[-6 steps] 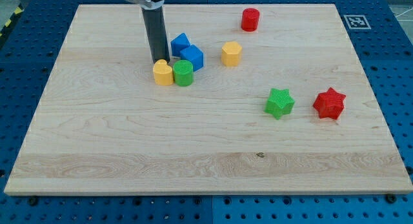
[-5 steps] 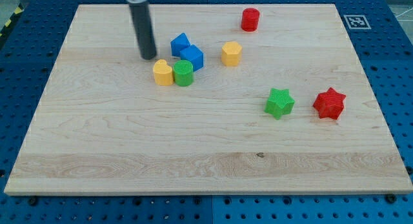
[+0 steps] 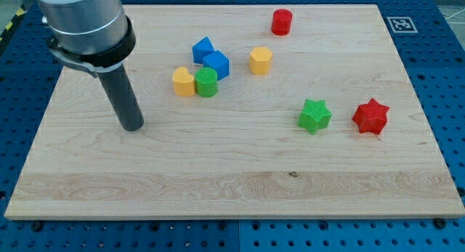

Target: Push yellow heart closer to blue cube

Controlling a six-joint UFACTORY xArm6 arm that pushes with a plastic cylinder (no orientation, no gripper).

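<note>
My tip [image 3: 133, 127] rests on the bare wood of the worktop [image 3: 218, 172] toward the view's left, well apart from every block and lower-left of the cluster; judging by that spot, it stands where a push toward the upper right would drive the yellow heart [image 3: 184, 83] toward the blue cube [image 3: 216, 64]. There are no jaws on this arm, only the straight dark rod, so nothing is gripped. The yellow heart lies in the upper middle of the board, at the left end of the cluster, its right side touching the green cylinder [image 3: 206, 83]. It is a small, warm-yellow piece with a rounded top edge, lying flat. The blue cube sits just up and right of the green cylinder, seemingly touching it, with a second blue block [image 3: 203, 48], angular in shape, against its upper left. The green cylinder partly fills the space between heart and cube, so a direct push would likely shove it along too. Farther right stand a yellow hexagonal block [image 3: 261, 60], a red cylinder [image 3: 282, 22], a green star [image 3: 314, 115] and a red star [image 3: 371, 116].
</note>
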